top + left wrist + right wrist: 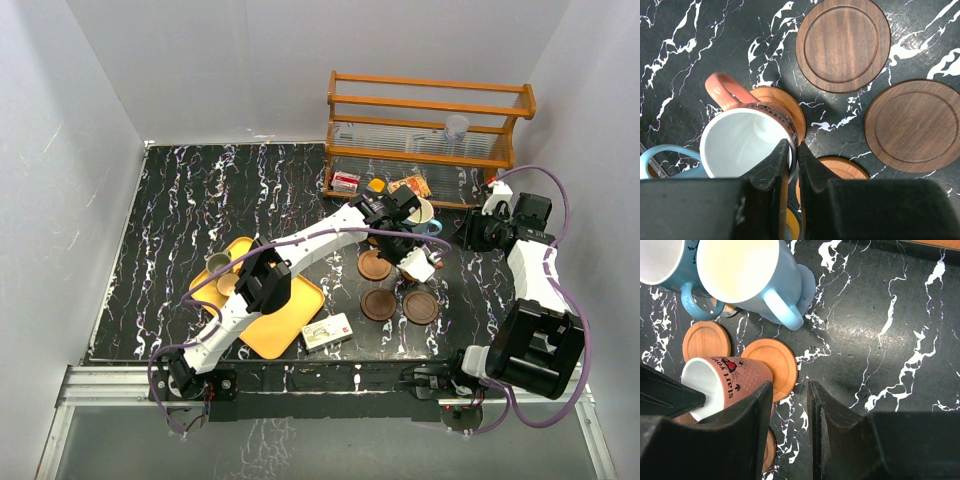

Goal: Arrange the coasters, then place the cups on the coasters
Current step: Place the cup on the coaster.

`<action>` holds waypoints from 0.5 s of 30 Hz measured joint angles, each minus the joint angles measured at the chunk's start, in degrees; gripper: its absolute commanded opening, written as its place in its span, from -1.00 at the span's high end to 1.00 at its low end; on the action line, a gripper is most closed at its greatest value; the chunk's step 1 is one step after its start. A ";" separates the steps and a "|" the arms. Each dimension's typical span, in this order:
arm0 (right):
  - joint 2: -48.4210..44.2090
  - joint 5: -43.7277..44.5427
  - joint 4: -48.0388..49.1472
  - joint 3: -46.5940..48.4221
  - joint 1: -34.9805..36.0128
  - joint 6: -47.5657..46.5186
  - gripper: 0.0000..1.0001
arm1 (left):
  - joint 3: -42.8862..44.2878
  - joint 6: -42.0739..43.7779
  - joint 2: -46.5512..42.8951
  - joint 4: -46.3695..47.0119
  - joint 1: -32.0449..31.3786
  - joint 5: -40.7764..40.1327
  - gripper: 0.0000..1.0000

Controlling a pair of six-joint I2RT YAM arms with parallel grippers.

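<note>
Black marbled surface [200,200], walled in white: at left, a yellow tray [285,330] carried two cups [219,263]. Reaching across to the centre, the left hand [792,150] was clamped on the rim of a pink mug [742,142], one finger inside it. The mug sat partly over an orange coaster [790,107]; whether it rested there could not be told. Two dark coasters [378,304] and another orange one lay bare just beside it. Behind, two blue mugs [755,275] stood together, one on a grey-blue coaster [808,285]. At right, the right hand [790,390] hung beside the pink mug, narrowly parted and holding nothing.
</note>
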 measured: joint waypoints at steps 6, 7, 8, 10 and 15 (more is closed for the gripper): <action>0.00 -0.04 0.00 0.00 0.00 -0.07 0.35 | 0.00 0.20 0.48 0.15 -0.04 0.37 1.00; 0.00 -0.04 0.00 0.00 0.00 -0.11 0.35 | 0.00 0.20 0.50 0.17 -0.04 0.37 1.00; 0.00 -0.04 0.00 0.00 0.00 -0.15 0.35 | 0.00 0.17 0.50 0.17 -0.04 0.39 0.97; 0.00 -0.04 0.00 0.00 0.00 -0.20 0.35 | 0.00 0.13 0.50 0.26 -0.02 0.39 0.81; 0.00 -0.09 0.00 0.00 0.00 -0.22 0.35 | 0.02 -0.33 0.52 1.40 -0.04 0.44 0.46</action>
